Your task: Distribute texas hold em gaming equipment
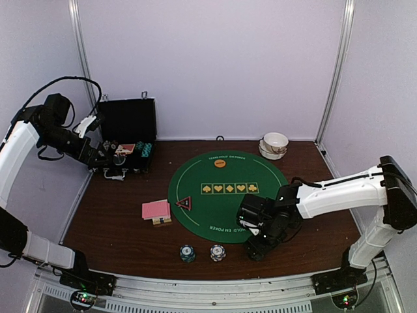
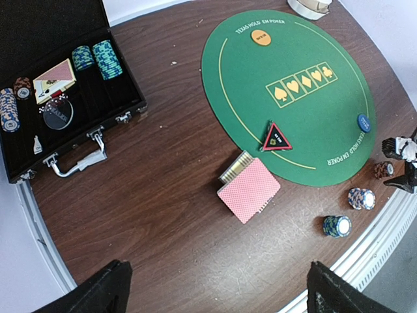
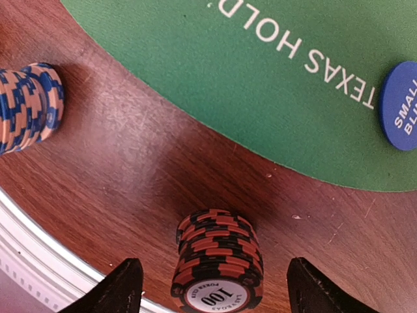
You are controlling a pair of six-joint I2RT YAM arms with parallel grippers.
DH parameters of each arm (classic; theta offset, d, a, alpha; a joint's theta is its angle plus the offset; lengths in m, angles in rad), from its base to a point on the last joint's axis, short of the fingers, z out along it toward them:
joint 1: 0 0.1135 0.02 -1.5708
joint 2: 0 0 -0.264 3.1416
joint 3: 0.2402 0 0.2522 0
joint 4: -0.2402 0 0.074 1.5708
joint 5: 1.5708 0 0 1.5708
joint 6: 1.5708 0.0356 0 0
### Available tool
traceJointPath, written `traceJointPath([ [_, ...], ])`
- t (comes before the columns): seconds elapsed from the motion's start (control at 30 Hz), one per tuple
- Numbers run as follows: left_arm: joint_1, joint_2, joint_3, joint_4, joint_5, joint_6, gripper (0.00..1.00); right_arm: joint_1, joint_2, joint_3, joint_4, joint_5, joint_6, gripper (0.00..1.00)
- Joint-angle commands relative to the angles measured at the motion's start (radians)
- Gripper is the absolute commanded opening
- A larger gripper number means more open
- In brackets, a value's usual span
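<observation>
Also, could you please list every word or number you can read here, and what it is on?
"TEXAS HOLD EM POKER": green mat.
"SMALL BLI", cut off at the picture's edge: blue disc.
"100": top of the orange-black chip stack.
Too small to read: orange disc, triangle marker.

Both arms were white tubular links joined by blocky black joints. A thin black cable [image 1: 62, 79] looped above the left arm [image 1: 16, 156]. The right arm [image 1: 339, 192] ended in a black wrist and black right gripper [image 1: 255, 250]. The left gripper [image 2: 218, 293] had matte black wedge fingers [image 2: 98, 290]. At the near edge of the counter [image 1: 117, 228], each black base [image 1: 88, 280] carried a small green light [image 1: 81, 299].
</observation>
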Motion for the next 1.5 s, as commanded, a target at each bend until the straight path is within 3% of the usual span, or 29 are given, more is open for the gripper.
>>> traceJointPath([
  [0.0, -0.002, -0.022, 0.012, -0.005, 0.017, 0.02, 0.98, 0.005, 0.009, -0.009, 0.02, 0.016, 0.011, 0.79],
  [0.63, -0.002, -0.024, 0.011, -0.005, 0.024, 0.022, 0.98, 0.001, 0.017, -0.004, 0.016, 0.037, 0.008, 0.62],
  [0.87, -0.002, -0.025, 0.016, -0.006, 0.02, 0.023, 0.98, 0.003, 0.015, 0.009, 0.006, 0.027, 0.0, 0.45],
  [1.03, -0.002, -0.032, 0.015, -0.009, 0.011, 0.029, 0.98, 0.002, -0.002, 0.034, -0.022, 0.045, -0.005, 0.27],
  [1.47, -0.002, -0.029, 0.014, -0.011, 0.015, 0.028, 0.98, 0.001, -0.029, 0.115, -0.114, 0.056, -0.018, 0.12],
])
